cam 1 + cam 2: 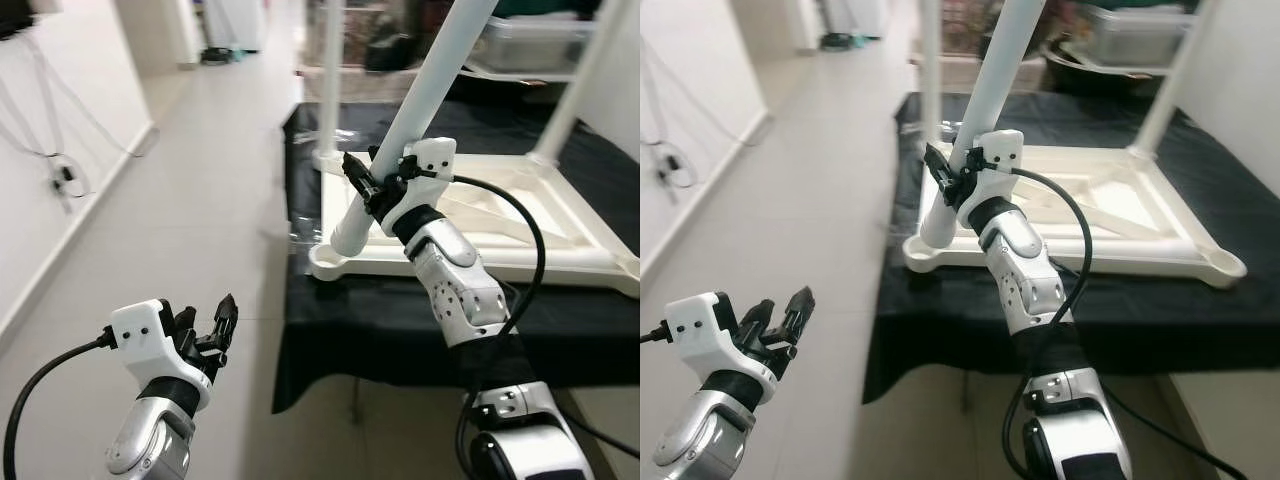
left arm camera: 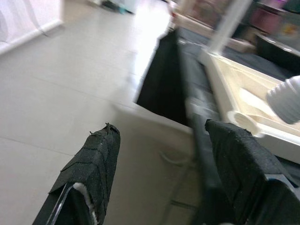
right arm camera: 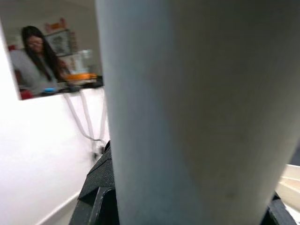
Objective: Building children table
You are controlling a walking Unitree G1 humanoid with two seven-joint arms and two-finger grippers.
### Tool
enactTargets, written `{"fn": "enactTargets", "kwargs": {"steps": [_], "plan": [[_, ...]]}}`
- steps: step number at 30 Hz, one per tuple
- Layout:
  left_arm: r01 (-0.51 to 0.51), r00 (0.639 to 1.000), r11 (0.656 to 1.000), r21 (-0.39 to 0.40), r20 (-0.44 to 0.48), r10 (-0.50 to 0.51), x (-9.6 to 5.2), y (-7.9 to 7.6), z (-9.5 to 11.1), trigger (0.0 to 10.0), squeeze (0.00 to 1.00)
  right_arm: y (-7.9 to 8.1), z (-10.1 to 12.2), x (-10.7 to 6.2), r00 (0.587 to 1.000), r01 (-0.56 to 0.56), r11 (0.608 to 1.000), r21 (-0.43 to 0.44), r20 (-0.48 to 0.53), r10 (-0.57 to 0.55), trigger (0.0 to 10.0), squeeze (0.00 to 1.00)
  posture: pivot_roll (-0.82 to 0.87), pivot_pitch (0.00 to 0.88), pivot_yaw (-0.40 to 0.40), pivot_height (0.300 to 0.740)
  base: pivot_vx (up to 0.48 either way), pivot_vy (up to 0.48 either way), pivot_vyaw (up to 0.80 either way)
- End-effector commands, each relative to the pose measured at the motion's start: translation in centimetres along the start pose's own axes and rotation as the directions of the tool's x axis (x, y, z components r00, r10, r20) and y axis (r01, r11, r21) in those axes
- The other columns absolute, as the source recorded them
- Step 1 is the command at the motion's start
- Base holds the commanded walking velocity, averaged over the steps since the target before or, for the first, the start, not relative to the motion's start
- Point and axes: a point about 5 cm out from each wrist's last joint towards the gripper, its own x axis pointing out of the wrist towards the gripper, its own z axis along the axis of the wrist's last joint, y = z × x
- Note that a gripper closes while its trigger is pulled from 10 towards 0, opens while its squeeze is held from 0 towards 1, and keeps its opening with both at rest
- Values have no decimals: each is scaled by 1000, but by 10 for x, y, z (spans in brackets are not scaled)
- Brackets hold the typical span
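A white children's table top (image 1: pixel 560 225) lies upside down on a black-covered surface (image 1: pixel 400 315). Two white legs (image 1: pixel 328 90) (image 1: pixel 585 75) stand upright at its far corners. A third white leg (image 1: pixel 415 110) leans steeply, its lower end (image 1: pixel 352 238) just above the socket at the near left corner (image 1: pixel 325 262). My right gripper (image 1: pixel 375 180) is shut on this leg a little above its lower end; the leg (image 3: pixel 197 112) looms close in the right wrist view. My left gripper (image 1: pixel 210 330) hangs open over the floor, left of the black surface, its fingers (image 2: pixel 93 173) holding nothing.
Pale floor tiles (image 1: pixel 190 200) run down a corridor on the left, with a white wall and dangling cables (image 1: pixel 60 175). Bins and clutter (image 1: pixel 530 40) stand behind the table top. A person (image 3: pixel 30 58) sits far off in the right wrist view.
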Motion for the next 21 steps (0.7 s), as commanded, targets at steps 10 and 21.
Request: {"fn": "enactTargets", "kwargs": {"steps": [10, 21], "plan": [[-66, 997, 997, 41, 46, 64, 4, 7, 0, 10000, 0, 6, 2, 0, 1000, -16, 1000, 10, 15, 16, 10000, 0, -19, 8, -26, 740, 412, -79, 0], [-107, 991, 994, -12, 74, 107, 4, 11, 1, 10000, 0, 9, -2, 1, 999, -34, 999, 10, 10, 34, 10000, 0, -14, 3, -36, 740, 255, 0, 0]]}}
